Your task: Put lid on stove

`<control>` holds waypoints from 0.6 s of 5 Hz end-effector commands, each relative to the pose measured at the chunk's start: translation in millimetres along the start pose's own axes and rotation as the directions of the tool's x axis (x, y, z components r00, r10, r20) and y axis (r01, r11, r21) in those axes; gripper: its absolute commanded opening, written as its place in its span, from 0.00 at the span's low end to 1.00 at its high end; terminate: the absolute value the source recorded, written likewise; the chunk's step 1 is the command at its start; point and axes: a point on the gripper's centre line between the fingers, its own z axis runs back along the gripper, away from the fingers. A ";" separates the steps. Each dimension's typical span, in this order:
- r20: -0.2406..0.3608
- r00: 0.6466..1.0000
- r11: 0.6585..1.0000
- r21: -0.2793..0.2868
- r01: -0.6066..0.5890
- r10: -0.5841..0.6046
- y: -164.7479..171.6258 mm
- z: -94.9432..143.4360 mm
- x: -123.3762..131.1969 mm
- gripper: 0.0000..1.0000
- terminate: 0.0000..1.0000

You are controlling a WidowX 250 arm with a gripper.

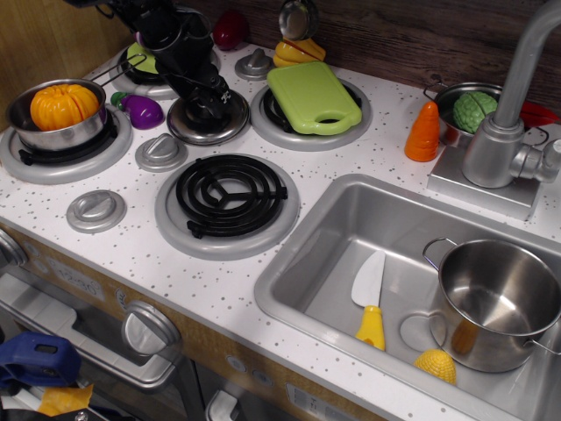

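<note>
The lid [197, 128], round shiny steel, lies flat on the white speckled stove [131, 241] between the back burners, just behind the bare front coil burner [230, 195]. My black gripper [210, 98] comes down from the upper left and sits right on the lid's centre, hiding the knob. Its fingers stand close on either side of the knob. I cannot tell whether they are closed on it.
A green cutting board [313, 96] covers the back right burner. A steel pot with an orange pumpkin [63, 110] sits on the left burner, with a purple eggplant [143, 110] beside it. Grey dials [161, 151] stand close by. The sink [333, 219] at right holds a pot [500, 303].
</note>
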 end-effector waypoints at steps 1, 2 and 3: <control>0.043 0.999 0.999 0.031 0.007 -0.008 11.4 10.9 11.1 1.00 0.00; 0.040 0.999 0.999 0.041 0.003 -0.004 10.5 9.5 12.2 0.00 0.00; 0.038 0.999 0.999 0.048 -0.003 0.001 8.9 10.6 12.6 0.00 0.00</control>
